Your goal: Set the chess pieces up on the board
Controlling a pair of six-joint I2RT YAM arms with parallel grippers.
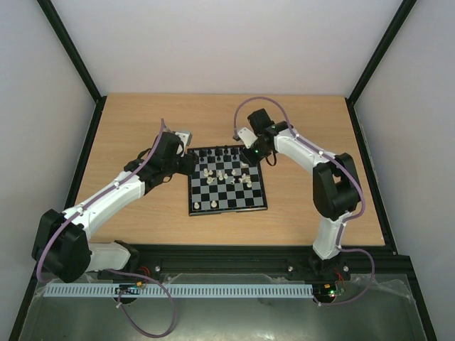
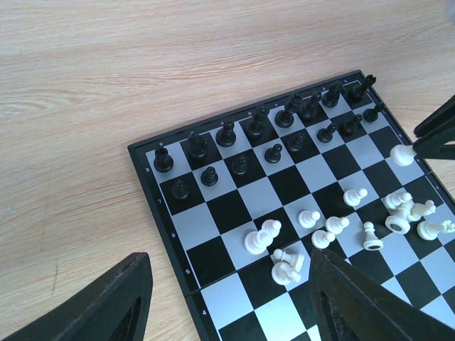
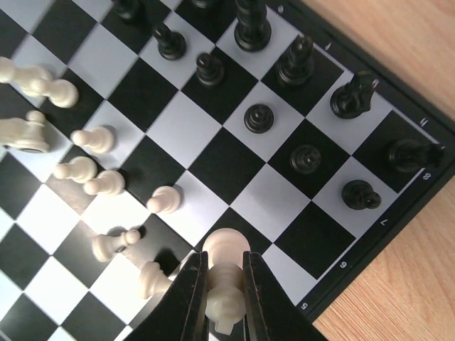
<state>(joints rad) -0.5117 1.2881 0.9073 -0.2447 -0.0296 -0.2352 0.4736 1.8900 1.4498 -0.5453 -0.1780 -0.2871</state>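
The board (image 1: 227,202) lies mid-table, with black pieces (image 2: 226,133) set in two rows along its far side and cream-white pieces (image 2: 334,226) scattered, some fallen, across the middle. My right gripper (image 3: 225,284) is shut on a tall white piece (image 3: 227,273) and holds it over the board near its right edge; it also shows in the left wrist view (image 2: 402,155). My left gripper (image 2: 234,298) is open and empty, its fingers (image 2: 355,298) straddling the board's left edge near two fallen white pieces (image 2: 287,266).
The wooden table (image 1: 142,128) surrounds the board on all sides. Black frame posts (image 1: 71,57) and white walls close in the back and sides. The arms' bases (image 1: 227,266) stand along the near edge.
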